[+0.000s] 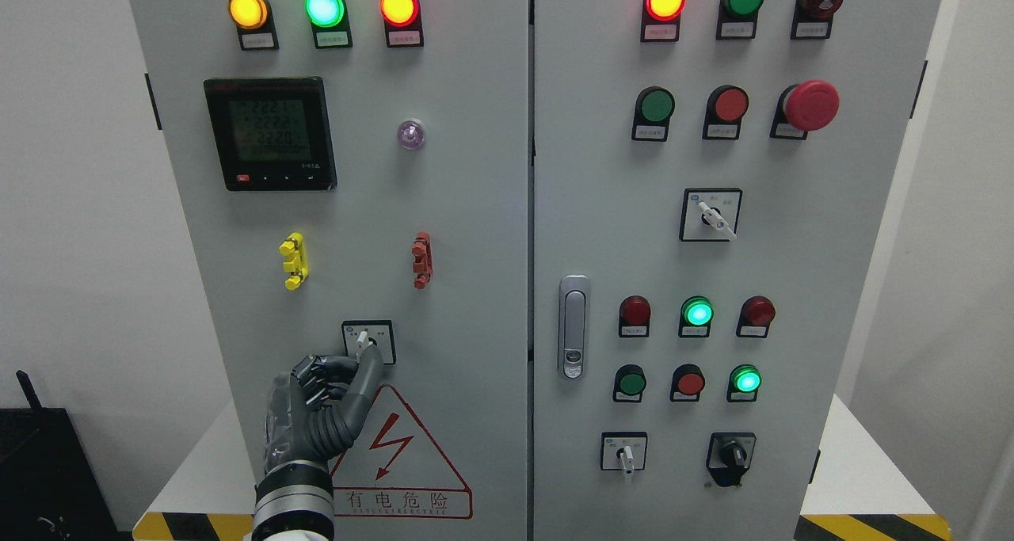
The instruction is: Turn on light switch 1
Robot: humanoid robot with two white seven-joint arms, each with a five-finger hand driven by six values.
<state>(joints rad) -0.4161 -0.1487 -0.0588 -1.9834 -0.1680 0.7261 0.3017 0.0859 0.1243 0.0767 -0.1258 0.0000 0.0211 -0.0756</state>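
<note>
The left hand [321, 394] reaches up to the rotary switch [367, 341] low on the cabinet's left door [475, 208] — fingers curled, thumb tip touching the white knob, already pinching it — so I judge the next move is twisting it.

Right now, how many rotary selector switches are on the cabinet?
4. One on the left door, at the left hand. Three on the right door: mid-panel, bottom white-handled, bottom black-knobbed. None appear hidden.
</note>
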